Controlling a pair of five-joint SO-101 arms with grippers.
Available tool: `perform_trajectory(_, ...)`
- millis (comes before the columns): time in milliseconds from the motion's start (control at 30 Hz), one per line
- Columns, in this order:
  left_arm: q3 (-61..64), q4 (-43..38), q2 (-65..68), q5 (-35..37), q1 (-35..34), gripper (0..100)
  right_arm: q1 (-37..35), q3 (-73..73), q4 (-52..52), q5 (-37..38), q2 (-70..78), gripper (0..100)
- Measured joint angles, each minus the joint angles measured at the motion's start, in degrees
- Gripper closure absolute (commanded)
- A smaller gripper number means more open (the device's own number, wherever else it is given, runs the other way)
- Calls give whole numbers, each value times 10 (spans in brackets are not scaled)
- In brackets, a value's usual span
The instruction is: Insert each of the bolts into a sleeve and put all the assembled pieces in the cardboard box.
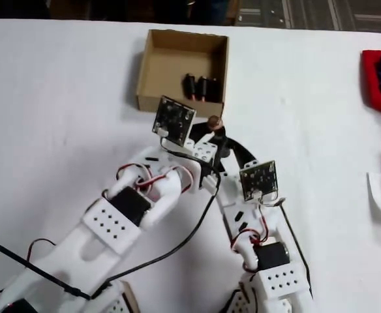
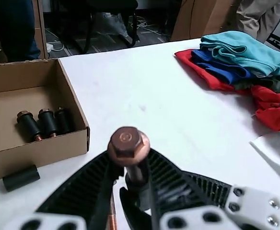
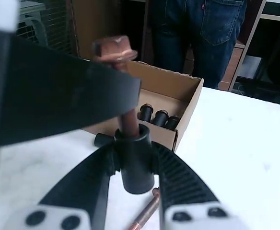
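The cardboard box (image 1: pixel 161 68) sits far back on the tabletop (image 1: pixel 60 98) with three assembled pieces (image 1: pixel 201 87) in its near right corner, a loose sleeve (image 2: pixel 21 178) outside its near wall, and before that corner the left tool (image 2: pixel 130 165) holds a bolt (image 2: pixel 128 143) upright in the right tool's (image 3: pixel 133 155) sleeve (image 3: pixel 133 167), above a loose bolt (image 3: pixel 145 213).
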Motion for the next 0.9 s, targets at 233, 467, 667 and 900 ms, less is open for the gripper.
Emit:
perform_trajectory(233, 1, 13, 0, -1, -18, 854, 4, 0, 0, -2, 0, 978)
perform_trajectory(467, 2, 18, 0, -2, -18, 854, 4, -1, 0, -1, 0, 978)
perform_trajectory(667, 2, 18, 0, -2, -20, 854, 4, -1, 0, -1, 0, 978)
perform_trajectory(900, 2, 18, 0, -2, -89, 854, 12, -1, 19, -1, 0, 978)
